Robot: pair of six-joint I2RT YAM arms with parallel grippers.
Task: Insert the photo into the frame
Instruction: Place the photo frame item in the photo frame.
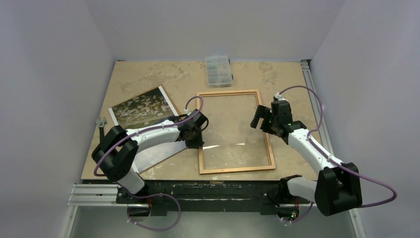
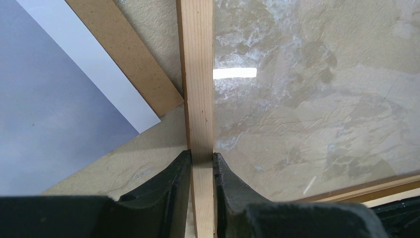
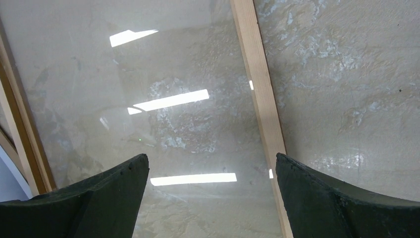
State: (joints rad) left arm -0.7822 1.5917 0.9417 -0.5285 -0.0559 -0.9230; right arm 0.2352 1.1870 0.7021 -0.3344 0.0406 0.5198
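Observation:
The frame (image 1: 233,92), thin orange-brown wood with a clear pane, lies flat in the middle of the table. My left gripper (image 1: 196,140) is shut on its left rail (image 2: 198,89), one finger (image 2: 176,183) on each side of the wood. My right gripper (image 1: 261,120) hovers open over the frame's right rail (image 3: 257,74), nothing between its fingers (image 3: 307,188). The photo (image 1: 141,106) lies face up to the left of the frame, partly under my left arm; its pale lower part and white border (image 2: 99,64) show in the left wrist view.
A plain brown backing board (image 2: 126,54) lies under the photo, its edge close to the frame's left rail. A small clear plastic compartment box (image 1: 218,70) sits at the table's far edge. A small grey object (image 1: 101,121) lies at the left edge.

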